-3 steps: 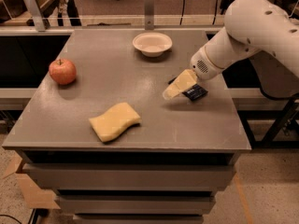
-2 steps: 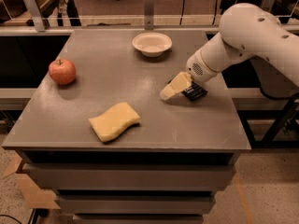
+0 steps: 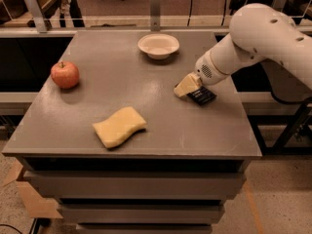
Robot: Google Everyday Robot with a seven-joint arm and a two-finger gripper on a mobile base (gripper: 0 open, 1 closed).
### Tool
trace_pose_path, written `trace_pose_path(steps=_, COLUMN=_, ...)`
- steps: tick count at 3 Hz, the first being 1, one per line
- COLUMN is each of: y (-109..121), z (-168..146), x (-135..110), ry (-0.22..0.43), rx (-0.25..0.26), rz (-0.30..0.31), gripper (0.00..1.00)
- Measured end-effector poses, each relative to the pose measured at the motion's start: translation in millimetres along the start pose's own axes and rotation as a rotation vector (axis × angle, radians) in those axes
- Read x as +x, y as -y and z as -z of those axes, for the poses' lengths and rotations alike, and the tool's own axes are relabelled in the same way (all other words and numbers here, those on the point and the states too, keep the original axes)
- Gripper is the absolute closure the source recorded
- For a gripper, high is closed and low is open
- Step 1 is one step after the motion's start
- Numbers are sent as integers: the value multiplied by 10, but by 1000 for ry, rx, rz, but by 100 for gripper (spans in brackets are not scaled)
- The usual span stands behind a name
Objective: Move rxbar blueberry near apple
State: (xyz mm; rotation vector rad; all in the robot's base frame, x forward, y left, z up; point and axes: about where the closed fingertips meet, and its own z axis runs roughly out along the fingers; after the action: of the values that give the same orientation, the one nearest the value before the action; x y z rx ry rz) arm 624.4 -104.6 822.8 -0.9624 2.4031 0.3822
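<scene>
The rxbar blueberry (image 3: 203, 97) is a small dark navy bar at the right side of the grey table (image 3: 146, 82), partly hidden under my gripper. My gripper (image 3: 186, 86), cream-coloured at the end of the white arm (image 3: 253, 38), is low over the bar's left end, touching or just above it. The apple (image 3: 65, 74), red with a short stem, sits far to the left near the table's left edge, well apart from the bar and the gripper.
A yellow wavy sponge (image 3: 119, 126) lies at the front centre of the table. A white bowl (image 3: 158, 46) stands at the back centre. The table's right edge is close to the right of the bar. Railings and a floor area lie beyond the back edge.
The arm has shifted slightly to the left over the bar. The bar, apple, sponge and bowl stay where they were.
</scene>
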Motion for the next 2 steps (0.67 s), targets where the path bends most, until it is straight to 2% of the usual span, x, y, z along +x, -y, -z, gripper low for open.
trace_pose_path(steps=1, y=-7, z=81, x=-54, ry=0, rx=0, rz=0, gripper=95)
trace_pose_path(steps=2, y=-7, z=87, x=-58, ry=0, rx=0, rz=0, gripper=100)
